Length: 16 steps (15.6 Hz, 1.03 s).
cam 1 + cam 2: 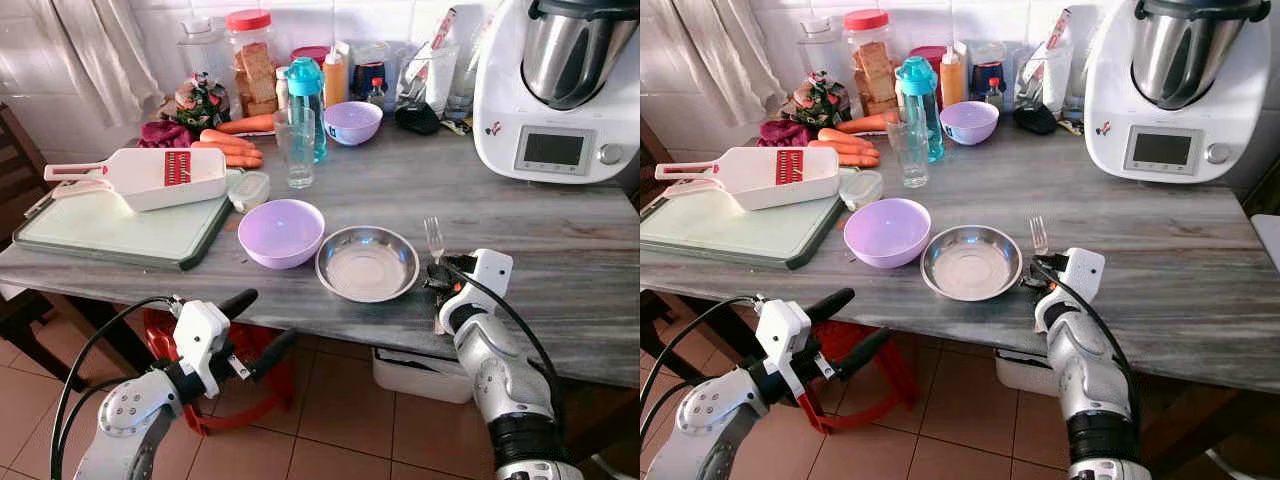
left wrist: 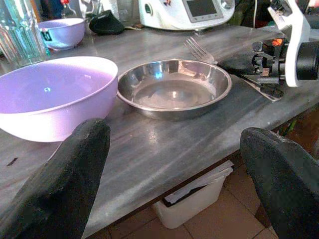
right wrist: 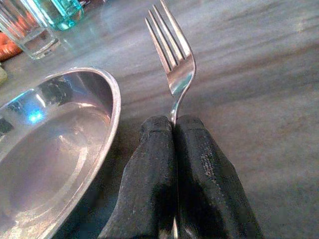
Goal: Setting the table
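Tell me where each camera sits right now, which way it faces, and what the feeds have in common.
Left eye view: on the head, looking forward and down at the table; both silver arms show.
Right eye view: the same scene from the head's other eye.
Left wrist view: along the open left tool, above table height, facing the purple bowl and steel plate.
Right wrist view: along the right tool, shut on the fork beside the plate.
Shared: plate and fork appear in all four.
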Available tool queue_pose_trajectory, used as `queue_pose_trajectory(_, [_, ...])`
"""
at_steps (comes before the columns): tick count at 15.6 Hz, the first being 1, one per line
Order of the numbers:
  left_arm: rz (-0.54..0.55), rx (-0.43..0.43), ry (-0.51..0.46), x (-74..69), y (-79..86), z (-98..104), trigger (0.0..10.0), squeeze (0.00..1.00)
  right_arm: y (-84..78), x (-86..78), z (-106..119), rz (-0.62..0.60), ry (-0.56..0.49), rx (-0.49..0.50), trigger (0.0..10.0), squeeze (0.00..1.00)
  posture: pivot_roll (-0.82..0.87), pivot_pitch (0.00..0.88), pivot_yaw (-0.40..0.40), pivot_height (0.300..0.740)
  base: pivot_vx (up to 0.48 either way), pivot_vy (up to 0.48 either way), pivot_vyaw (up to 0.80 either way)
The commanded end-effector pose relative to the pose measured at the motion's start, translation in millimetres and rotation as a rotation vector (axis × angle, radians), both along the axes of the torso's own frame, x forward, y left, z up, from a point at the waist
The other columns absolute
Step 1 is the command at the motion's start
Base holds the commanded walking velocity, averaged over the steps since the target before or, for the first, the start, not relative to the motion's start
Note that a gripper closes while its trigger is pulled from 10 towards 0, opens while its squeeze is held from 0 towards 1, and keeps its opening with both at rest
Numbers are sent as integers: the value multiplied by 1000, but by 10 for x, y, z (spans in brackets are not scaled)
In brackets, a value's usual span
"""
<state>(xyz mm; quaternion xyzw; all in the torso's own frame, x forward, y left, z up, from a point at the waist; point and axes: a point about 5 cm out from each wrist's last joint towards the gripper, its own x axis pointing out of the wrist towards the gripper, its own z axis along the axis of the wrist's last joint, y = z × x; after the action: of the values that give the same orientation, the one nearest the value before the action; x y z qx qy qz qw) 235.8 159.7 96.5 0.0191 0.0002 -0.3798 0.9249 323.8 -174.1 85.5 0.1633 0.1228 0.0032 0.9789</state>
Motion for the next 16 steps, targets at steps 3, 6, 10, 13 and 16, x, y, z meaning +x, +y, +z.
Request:
queue_pose_trajectory(3, [-19,18,-6,11,0,40,10000,0,-120,-97,-205,-34,110,18,10000,957,77,26,96,740,0,0,0])
queue_pose_trajectory(6, [-22,23,0,15,2,25,10000,0,-147,-103,-231,-43,130,23,10000,1000,75,27,100,740,0,0,0])
queue_pose_trajectory(10, [-25,22,3,18,1,13,10000,0,-191,-103,-238,-61,144,29,10000,1000,79,28,101,740,0,0,0])
queue_pose_trajectory(13, [-58,9,10,2,-19,8,10000,0,-242,-85,-207,-60,141,25,10000,1000,85,24,98,740,0,0,0])
queue_pose_trajectory(16, [-97,-6,35,-31,-27,-13,10000,0,-274,-66,-111,-58,109,19,10000,1000,86,21,94,740,0,0,0])
